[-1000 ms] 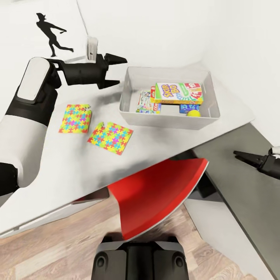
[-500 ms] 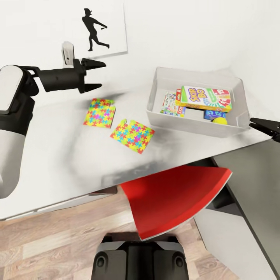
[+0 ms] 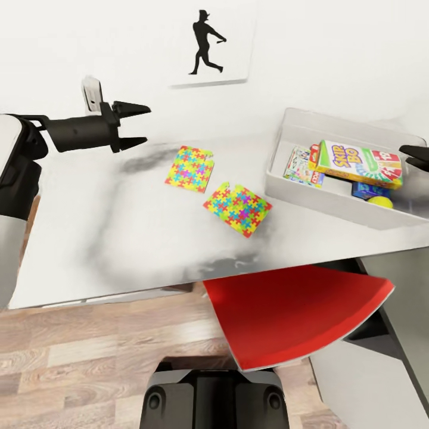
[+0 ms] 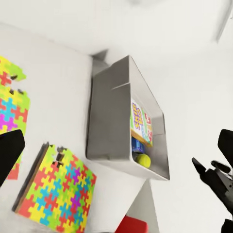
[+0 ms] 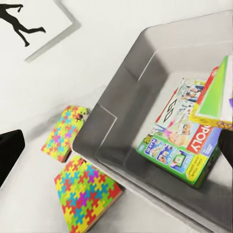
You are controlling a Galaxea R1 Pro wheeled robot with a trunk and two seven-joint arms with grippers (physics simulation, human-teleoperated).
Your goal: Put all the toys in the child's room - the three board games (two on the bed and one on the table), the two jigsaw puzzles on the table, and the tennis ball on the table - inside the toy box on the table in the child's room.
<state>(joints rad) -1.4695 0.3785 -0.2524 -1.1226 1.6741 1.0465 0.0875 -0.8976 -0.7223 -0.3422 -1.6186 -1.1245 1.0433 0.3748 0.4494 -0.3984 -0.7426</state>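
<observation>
Head view swung leftward over the last second, so that toy box (image 3: 333,202) and its contents now sit at the right edge and poster (image 3: 208,44) stands centre-top; a camera shift, not a move of the toys. Left hand (image 3: 132,126) spread and empty, held above the bare bench (image 3: 119,226), now well apart from the toy box and to the left of the far jigsaw puzzle (image 3: 190,168). Right hand (image 3: 417,156) barely visible at the frame edge over the box; cannot tell whether spread or closed. Judged meaning: board games and ball already boxed, only the two puzzles left, with the left hand the better placed for them.

Near jigsaw puzzle (image 3: 238,208) flat on the bench, just beside the box wall, corners pointing diamond-wise; both puzzles square, so no long axis. Skip-Bo box (image 3: 360,164) tilted atop Monopoly box (image 5: 187,141), long axis along the toy box length. Tennis ball (image 3: 379,202) and blue box (image 3: 366,190) against the near wall
</observation>
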